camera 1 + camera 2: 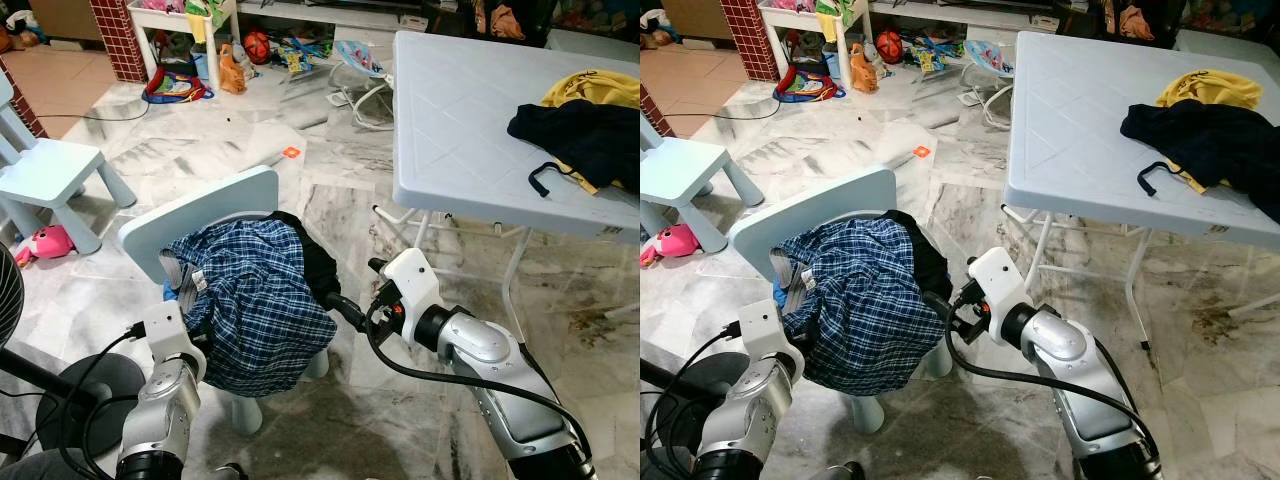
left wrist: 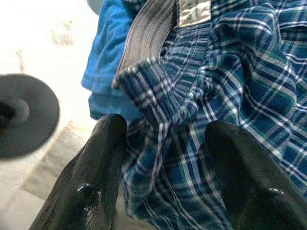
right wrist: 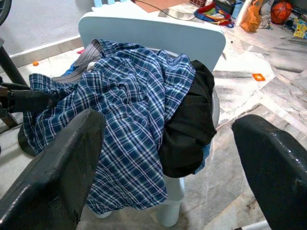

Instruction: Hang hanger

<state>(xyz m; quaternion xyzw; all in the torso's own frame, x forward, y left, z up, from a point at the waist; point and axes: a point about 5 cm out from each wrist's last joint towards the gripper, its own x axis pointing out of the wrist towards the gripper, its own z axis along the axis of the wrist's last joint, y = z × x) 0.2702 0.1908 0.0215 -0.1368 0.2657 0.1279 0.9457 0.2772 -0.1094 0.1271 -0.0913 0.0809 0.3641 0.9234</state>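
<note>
Marble floor around us; no hanger visible. Our left gripper and right gripper, both wide and empty, flank the plaid shirt on the chair; likely next: grasp cloth.

The plaid shirt and black garment hide the chair's seat.

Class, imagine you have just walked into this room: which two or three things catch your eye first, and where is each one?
A blue plaid shirt heaped over a small pale-blue chair sits in the middle, with the left gripper and the right gripper reaching toward it from either side, both with jaws open. To the right stands a white folding table carrying dark and yellow clothes. Toys litter the marble floor beyond.
</note>
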